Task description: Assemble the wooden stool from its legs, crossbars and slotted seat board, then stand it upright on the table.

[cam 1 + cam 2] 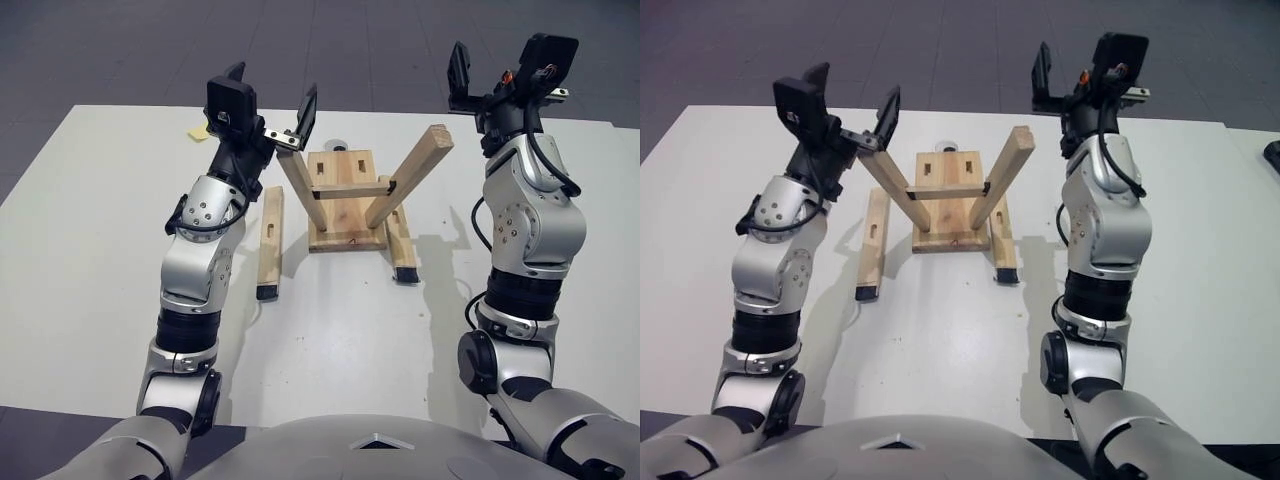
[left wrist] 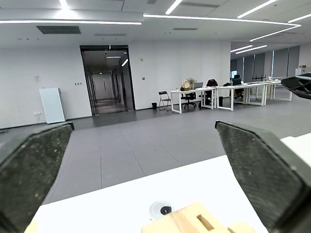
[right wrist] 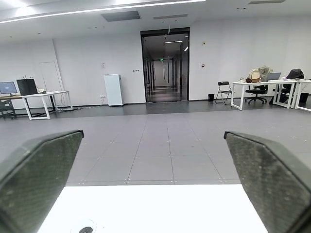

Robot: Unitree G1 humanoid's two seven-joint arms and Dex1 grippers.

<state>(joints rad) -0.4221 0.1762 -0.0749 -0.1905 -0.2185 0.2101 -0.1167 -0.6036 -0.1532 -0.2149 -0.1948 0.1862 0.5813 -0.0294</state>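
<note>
Roughly at the middle of the white table (image 1: 100, 220), the half-built stool lies upside down.

- Left gripper (image 1: 272, 92) hovers at 11 o'clock of the seat board, just above the tip of the nearer standing leg. Its fingers are spread wide with nothing between them; whether it touches the leg, I cannot tell.
- Loose leg (image 1: 270, 240) lies flat at 9 o'clock of the board, just beside it. Its long axis runs 12 to 6, the black-capped end toward 6, and it is pale wood with small slots.
- Seat board (image 1: 345, 220) lies flat, a pale rectangle with its long axis 12 to 6 and slots cut at its 12 o'clock end.
- Left standing leg (image 1: 300, 190) rises from the board, tilted toward 11 o'clock.
- Crossbar (image 1: 352, 190) runs 9 to 3, joining the two standing legs.
- Right standing leg (image 1: 408, 178) tilts toward 1 o'clock, making a V with its partner.
- Second loose leg (image 1: 402, 250) lies at 4 o'clock, against the board's edge, with its black cap toward 6.
- Right gripper (image 1: 497, 62) is held high at 2 o'clock, well apart from the wood, fingers wide and holding nothing.
</note>
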